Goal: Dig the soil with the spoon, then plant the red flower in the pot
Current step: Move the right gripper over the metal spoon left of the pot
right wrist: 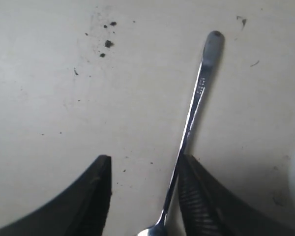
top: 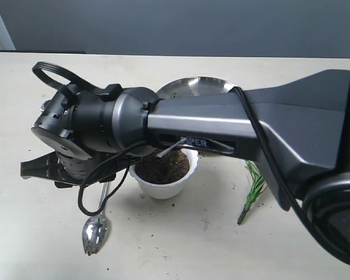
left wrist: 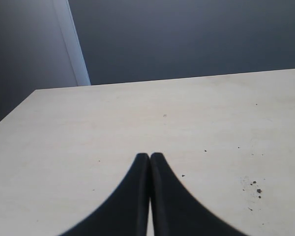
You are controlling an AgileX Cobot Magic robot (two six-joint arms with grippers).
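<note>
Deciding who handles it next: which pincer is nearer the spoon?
Right. The right pincer has its open jaws above the spoon. The left pincer sits shut over the table, with no spoon in its view.

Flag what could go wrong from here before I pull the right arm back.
The spoon lies on the table below the open right claw, not touching it; lifting away would leave it lying. The arm hangs low over the pot of soil, so a sideways swing might tip it. Only green stems show beside the arm; the bloom is hidden.
</note>
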